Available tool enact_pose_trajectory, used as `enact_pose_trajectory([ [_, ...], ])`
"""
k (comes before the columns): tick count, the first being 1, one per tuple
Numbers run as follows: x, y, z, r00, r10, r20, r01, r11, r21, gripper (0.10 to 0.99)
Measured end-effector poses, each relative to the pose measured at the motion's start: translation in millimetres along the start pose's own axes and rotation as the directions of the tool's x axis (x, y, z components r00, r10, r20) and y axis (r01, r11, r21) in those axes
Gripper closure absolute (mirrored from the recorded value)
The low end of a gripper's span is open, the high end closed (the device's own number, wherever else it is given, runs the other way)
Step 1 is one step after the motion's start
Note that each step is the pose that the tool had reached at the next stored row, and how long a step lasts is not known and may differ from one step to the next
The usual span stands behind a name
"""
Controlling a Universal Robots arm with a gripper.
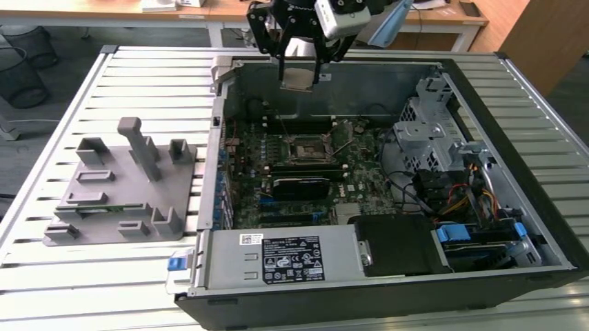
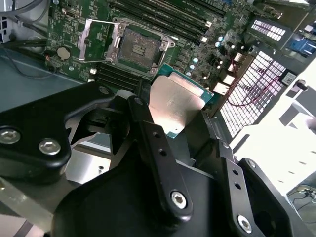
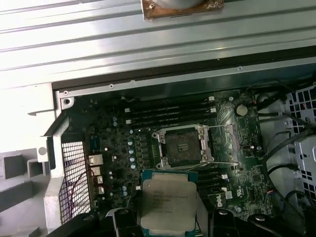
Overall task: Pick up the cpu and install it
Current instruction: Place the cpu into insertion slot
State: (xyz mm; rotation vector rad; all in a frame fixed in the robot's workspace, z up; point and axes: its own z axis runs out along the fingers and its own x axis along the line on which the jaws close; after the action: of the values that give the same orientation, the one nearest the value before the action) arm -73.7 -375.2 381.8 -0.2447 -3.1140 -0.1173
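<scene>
Silvery-grey square cpu (image 2: pixel 175 106), clamped level in your black gripper (image 1: pixel 301 72), probably so it meets the open metal-framed socket (image 3: pixel 182 145) squarely.

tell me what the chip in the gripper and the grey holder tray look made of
The small square silvery-topped cpu: its top looks like bare metal with a dull satin sheen; its thin greenish rim looks like circuit board. The grey blocky holder tray: matt, even grey, likely plastic, though painted metal can't be excluded.

Slatted pale metal table (image 1: pixel 83 276), wooden desks (image 1: pixel 92 10) behind it. Black mesh bins (image 1: pixel 18 79) on dark grey floor (image 1: pixel 69 72) at the exterior view's left, wooden cabinet (image 1: pixel 543 34) at its right. Bright, even light.
</scene>
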Motion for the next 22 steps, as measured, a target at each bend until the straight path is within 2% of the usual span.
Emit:
enact_pose_trajectory([
  [10, 0.0, 0.0, 0.2, 0.9975, 0.070, 0.0052, -0.070, 0.9975, -0.002, 0.553],
  [22, 0.0, 0.1, 0.4, 0.9894, 0.145, 0.0109, -0.145, 0.9894, -0.004, 0.553],
])
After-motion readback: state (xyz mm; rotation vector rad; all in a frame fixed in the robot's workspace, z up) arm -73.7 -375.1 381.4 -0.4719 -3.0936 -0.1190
